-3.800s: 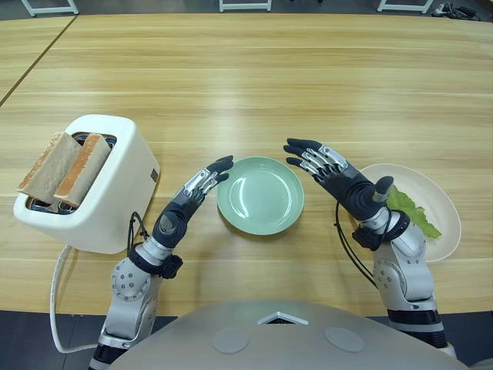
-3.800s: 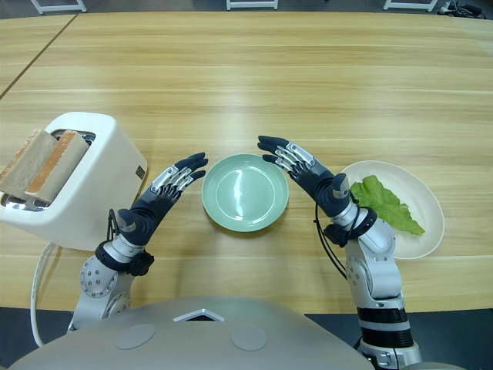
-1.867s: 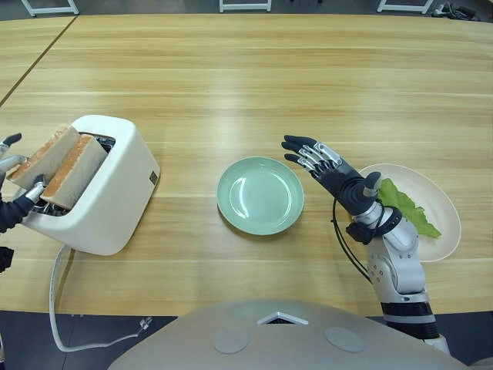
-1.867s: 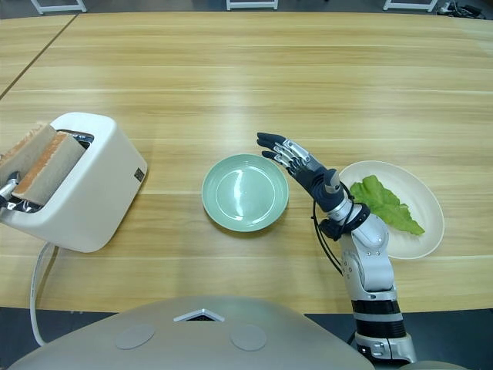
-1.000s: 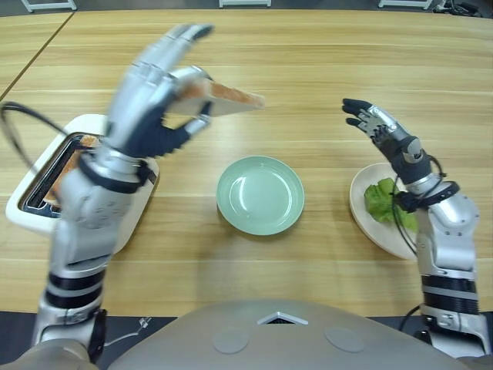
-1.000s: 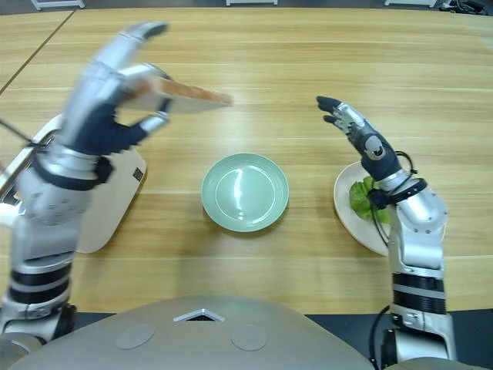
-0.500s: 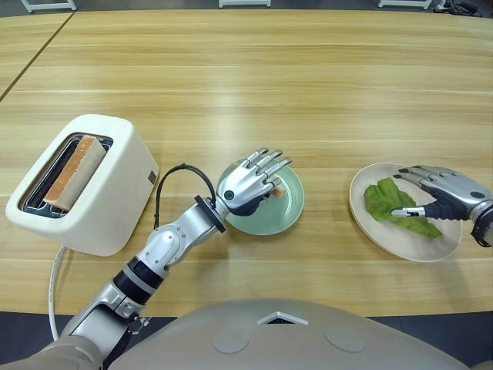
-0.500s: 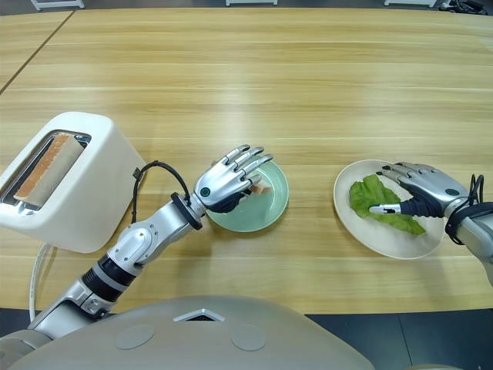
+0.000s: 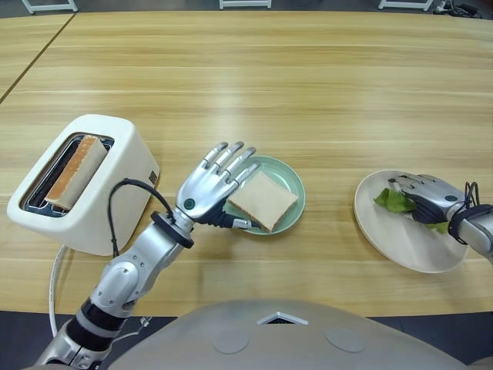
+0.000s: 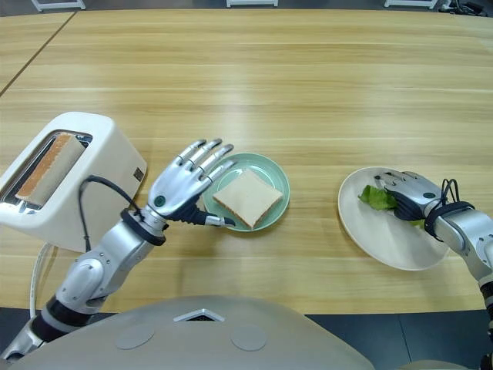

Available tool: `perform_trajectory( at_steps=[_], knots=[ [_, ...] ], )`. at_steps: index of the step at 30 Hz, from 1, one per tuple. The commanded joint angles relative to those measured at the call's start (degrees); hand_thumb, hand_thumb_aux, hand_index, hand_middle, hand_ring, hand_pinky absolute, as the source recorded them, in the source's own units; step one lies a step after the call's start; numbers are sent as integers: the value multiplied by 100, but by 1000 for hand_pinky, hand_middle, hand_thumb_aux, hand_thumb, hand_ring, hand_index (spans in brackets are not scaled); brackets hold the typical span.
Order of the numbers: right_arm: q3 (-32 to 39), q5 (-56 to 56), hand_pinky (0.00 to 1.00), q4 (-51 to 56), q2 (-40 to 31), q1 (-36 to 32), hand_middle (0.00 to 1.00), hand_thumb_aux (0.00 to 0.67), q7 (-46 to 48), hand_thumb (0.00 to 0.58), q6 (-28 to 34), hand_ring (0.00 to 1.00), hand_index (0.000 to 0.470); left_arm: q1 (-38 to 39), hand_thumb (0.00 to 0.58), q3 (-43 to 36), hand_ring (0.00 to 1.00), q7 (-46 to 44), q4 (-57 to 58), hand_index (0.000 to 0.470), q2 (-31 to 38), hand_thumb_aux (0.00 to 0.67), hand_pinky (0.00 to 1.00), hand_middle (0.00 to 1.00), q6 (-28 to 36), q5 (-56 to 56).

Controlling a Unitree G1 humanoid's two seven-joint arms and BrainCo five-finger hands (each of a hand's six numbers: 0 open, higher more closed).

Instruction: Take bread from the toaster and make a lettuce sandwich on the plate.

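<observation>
A slice of bread (image 9: pixel 263 200) lies flat on the green plate (image 9: pixel 290 177) in the middle of the table. My left hand (image 9: pixel 208 183) hovers open just left of the plate, fingers spread, holding nothing. The white toaster (image 9: pixel 108 193) stands at the left with one slice of bread (image 9: pixel 77 169) sticking out of its slot. At the right, my right hand (image 10: pixel 412 194) rests on the cream plate (image 10: pixel 385 239) with its fingers curled on the lettuce (image 10: pixel 376 197), most of which is hidden under the hand.
The toaster's white cord (image 9: pixel 55 289) runs off the table's near edge at the left. Bare wooden tabletop (image 9: pixel 254 69) stretches behind the plates and toaster.
My left hand let go of the bread on the green plate and drew back to the left. My right hand closed on the lettuce, bunching it up.
</observation>
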Motion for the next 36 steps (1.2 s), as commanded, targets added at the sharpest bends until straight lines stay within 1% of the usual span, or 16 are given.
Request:
perform_trajectory(
  at_steps=[1,7,9,12,14,17,20,22,26,30,33,36],
  knots=[
    [210,221,0,-73,38,24,0,670,-129,580,-127,0,470,554,0,478,0,-59,-324,0,8,0,0,0,-85,-677],
    [9,1063,0,-859,226,-116,0,670,-161,580,-253,0,470,1150,0,1031,0,-152,-350,0,-205,0,0,0,-243,-2021],
    [184,1609,0,-1423,446,-584,0,670,168,580,-320,0,470,1271,0,1079,0,-297,-129,0,-272,0,0,0,-252,-2453],
    [796,1964,0,-1789,907,-1346,0,670,740,580,-362,0,470,1324,0,921,0,-543,77,0,-454,0,0,0,-254,-2912],
    [1208,2015,0,-1731,1236,-1758,0,670,1045,580,-374,0,470,1359,0,884,0,-684,127,0,-568,0,0,0,-286,-3313],
    [1781,1853,0,-1368,1765,-2325,0,670,1268,580,-404,0,470,1430,0,909,0,-887,122,0,-721,0,0,0,-343,-4005],
    [2229,1631,0,-894,2330,-2757,0,670,1229,580,-387,0,470,1510,0,944,0,-1018,160,0,-855,0,0,0,-385,-4535],
    [2415,1497,0,-627,2657,-2944,0,670,1096,580,-317,0,470,1547,0,958,0,-1069,197,0,-881,0,0,0,-421,-4678],
    [2552,1383,0,-429,3053,-3098,0,670,870,580,-203,0,470,1564,0,977,0,-1160,271,0,-927,0,0,0,-495,-4787],
    [2684,1444,0,-433,3251,-3043,0,670,861,580,-272,0,470,1595,0,999,0,-1172,370,0,-969,0,0,0,-566,-4828],
    [2899,1281,0,-424,3104,-2938,0,670,966,580,-477,0,470,1601,0,1004,0,-1204,380,0,-992,0,0,0,-590,-4845],
    [2895,1273,0,-829,2674,-2750,0,670,1298,580,-607,0,470,1582,0,1003,0,-1247,378,0,-1002,0,0,0,-595,-4852]
  ],
)
